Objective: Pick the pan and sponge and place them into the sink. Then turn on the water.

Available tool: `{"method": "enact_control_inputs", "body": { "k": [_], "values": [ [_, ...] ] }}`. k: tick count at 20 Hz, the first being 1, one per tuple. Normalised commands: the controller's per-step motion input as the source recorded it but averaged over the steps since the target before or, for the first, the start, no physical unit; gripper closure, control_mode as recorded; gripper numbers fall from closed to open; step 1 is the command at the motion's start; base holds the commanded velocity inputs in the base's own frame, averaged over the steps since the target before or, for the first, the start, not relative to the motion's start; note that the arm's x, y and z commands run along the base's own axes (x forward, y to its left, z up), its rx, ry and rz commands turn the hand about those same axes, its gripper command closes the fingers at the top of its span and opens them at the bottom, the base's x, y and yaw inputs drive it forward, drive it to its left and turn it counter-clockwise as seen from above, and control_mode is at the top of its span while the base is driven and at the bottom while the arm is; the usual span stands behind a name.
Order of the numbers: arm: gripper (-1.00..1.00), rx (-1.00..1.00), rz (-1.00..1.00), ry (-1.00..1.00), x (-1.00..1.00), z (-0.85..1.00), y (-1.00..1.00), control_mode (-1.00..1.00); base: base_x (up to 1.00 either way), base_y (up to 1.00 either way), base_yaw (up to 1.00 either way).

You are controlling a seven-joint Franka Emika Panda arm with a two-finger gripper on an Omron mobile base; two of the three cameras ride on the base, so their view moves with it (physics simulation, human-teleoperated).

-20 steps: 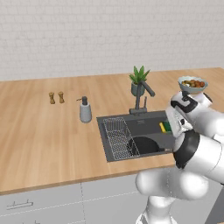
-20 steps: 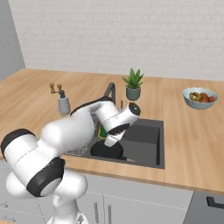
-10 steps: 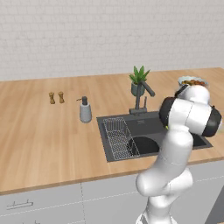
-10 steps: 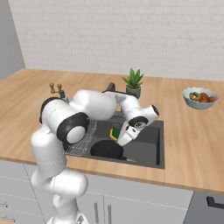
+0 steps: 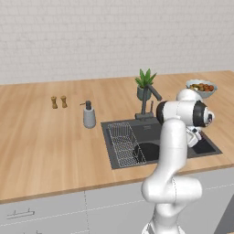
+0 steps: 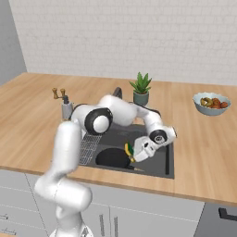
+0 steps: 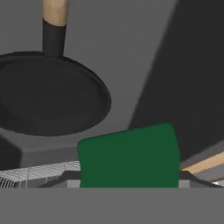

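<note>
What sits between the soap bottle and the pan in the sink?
The wire dish rack lies between the soap bottle and the pan, in the left base view.

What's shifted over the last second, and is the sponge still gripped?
The arm came down over the sink, carrying the sponge low over the basin; the gripper still holds it. The pan stayed in the sink; faucet and bowl unmoved.

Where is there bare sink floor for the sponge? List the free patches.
Free: the floor of the large dark grey sink on the right, between the round black frying pan and the right wall. Crowded: the wire dish rack takes the left, the pan the middle.
</note>
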Motion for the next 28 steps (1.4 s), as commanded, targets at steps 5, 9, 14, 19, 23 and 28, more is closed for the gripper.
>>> {"method": "enact_control_inputs", "body": {
  "k": [5, 9, 14, 19, 23, 28],
  "values": [
    [1.00, 0.10, 0.00, 0.08, 0.39, -0.49, 0.14, -1.00, 0.00, 0.00, 0.00],
    [1.00, 0.07, 0.00, 0.00, 0.24, -0.39, 0.23, -1.00, 0.00, 0.00, 0.00],
    [1.00, 0.01, -0.01, -0.11, 0.03, -0.26, 0.49, -1.00, 0.00, 0.00, 0.00],
    [1.00, 0.00, -0.01, -0.05, 0.20, -0.11, 0.66, -1.00, 0.00, 0.00, 0.00],
    [1.00, 0.00, 0.00, 0.00, 0.36, -0.19, 0.40, -1.00, 0.00, 0.00, 0.00],
    [1.00, 0.06, 0.02, 0.00, 0.56, -0.39, -0.06, -1.00, 0.00, 0.00, 0.00]
  ]
}}
